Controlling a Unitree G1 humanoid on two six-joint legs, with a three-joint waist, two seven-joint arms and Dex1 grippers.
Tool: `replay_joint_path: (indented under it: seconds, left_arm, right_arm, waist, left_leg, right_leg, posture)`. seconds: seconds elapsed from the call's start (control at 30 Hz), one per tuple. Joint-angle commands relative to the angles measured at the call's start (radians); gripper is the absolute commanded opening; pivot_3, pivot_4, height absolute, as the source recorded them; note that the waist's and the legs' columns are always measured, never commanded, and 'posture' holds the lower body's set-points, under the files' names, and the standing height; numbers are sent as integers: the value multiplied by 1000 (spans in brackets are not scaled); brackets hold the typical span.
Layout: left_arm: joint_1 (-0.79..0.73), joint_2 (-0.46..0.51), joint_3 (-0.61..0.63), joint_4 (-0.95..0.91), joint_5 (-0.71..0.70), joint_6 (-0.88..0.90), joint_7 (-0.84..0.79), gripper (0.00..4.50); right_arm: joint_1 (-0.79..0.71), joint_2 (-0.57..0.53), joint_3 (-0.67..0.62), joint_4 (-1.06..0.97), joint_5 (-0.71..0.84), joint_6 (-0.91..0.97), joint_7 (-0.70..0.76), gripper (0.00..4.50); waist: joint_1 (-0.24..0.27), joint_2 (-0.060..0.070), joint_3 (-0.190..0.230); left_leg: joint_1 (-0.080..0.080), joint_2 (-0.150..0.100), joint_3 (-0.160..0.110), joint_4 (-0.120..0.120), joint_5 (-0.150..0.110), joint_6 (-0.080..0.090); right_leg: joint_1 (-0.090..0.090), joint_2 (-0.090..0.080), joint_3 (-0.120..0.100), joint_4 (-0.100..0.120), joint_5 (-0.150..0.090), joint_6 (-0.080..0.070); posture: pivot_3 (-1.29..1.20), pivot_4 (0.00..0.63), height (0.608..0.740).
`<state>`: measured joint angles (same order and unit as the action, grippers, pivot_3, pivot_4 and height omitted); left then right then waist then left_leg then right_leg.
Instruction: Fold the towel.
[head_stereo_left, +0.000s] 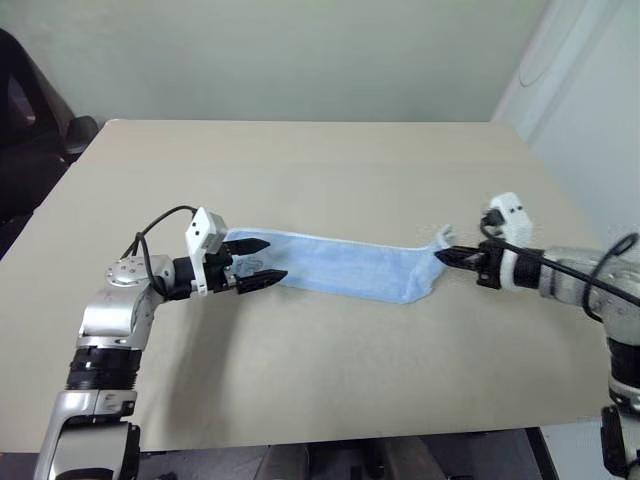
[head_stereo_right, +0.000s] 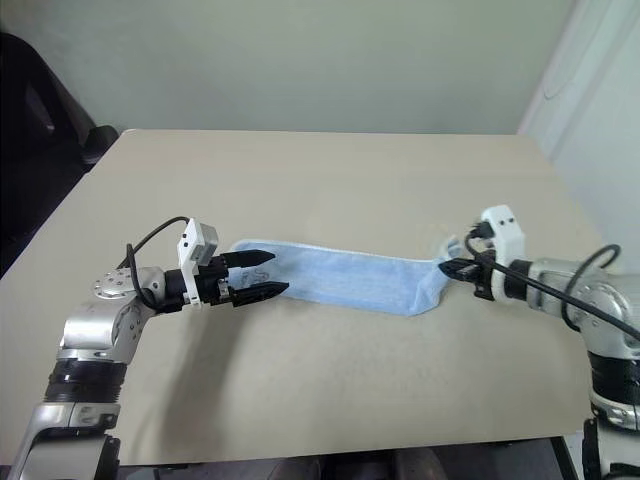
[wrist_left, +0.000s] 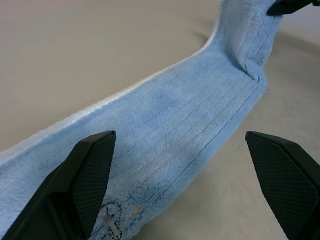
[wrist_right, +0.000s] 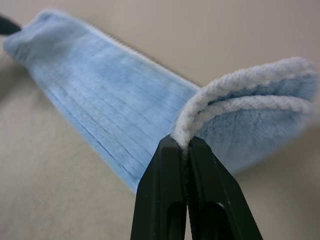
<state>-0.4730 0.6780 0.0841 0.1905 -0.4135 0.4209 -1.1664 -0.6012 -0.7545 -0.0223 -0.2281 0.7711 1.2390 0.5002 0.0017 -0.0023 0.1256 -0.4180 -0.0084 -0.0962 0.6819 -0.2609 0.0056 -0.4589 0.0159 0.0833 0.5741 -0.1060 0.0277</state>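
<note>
The towel's (head_stereo_left: 345, 268) end is pinched in the closed right end effector (wrist_right: 186, 145), lifted for folding. The left end effector (head_stereo_left: 258, 263) is held wide over the far end, apparently for anchoring it on the tabletop (head_stereo_left: 300, 170).

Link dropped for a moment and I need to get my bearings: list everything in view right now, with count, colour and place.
towel: one, light blue with white edging, folded into a long strip lying across the middle of the table between the two arms; its right end is lifted off the surface.
table: one, beige, under the towel and both arms.
dark chair-like object: one, black, beyond the table's far left corner; too cut off to identify.
wall: pale green-grey, behind the table.
left gripper: one, black fingers, open around the towel's left end, not closed on it.
right gripper: one, black fingers, shut on the white-edged corner of the towel's right end.
</note>
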Motion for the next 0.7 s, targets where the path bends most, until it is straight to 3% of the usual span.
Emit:
replay_joint_path:
  seconds: [0.03, 0.23, 0.7]
  left_arm:
    - [-7, -3, 18, -36, -24, -6, 5, 4500]
    - [1, -17, 16, -48, -25, -6, 19, 4500]
    - [27, -23, 8, -70, -30, -11, 34, 4500]
  right_arm:
    - [-82, 29, 99, 22, -57, -54, 64, 38]
    - [-175, 131, 237, 113, -144, -104, 125, 38]
    - [-276, 309, 257, 227, -188, -48, 149, 38]
  waist:
    - [1, 0, 0]
    - [1, 0, 0]
    - [0, 0, 0]
  left_leg:
    - [0, 0, 0, 0, 0, 0]
    - [0, 0, 0, 0, 0, 1]
    - [0, 0, 0, 0, 1, -1]
  right_leg:
    - [0, 0, 0, 0, 0, 0]
    - [-1, 0, 0, 0, 5, -8]
    - [-2, 0, -1, 0, 9, -15]
  posture:
    - [0, 150, 740]
    - [0, 150, 740]
    - [0, 150, 740]
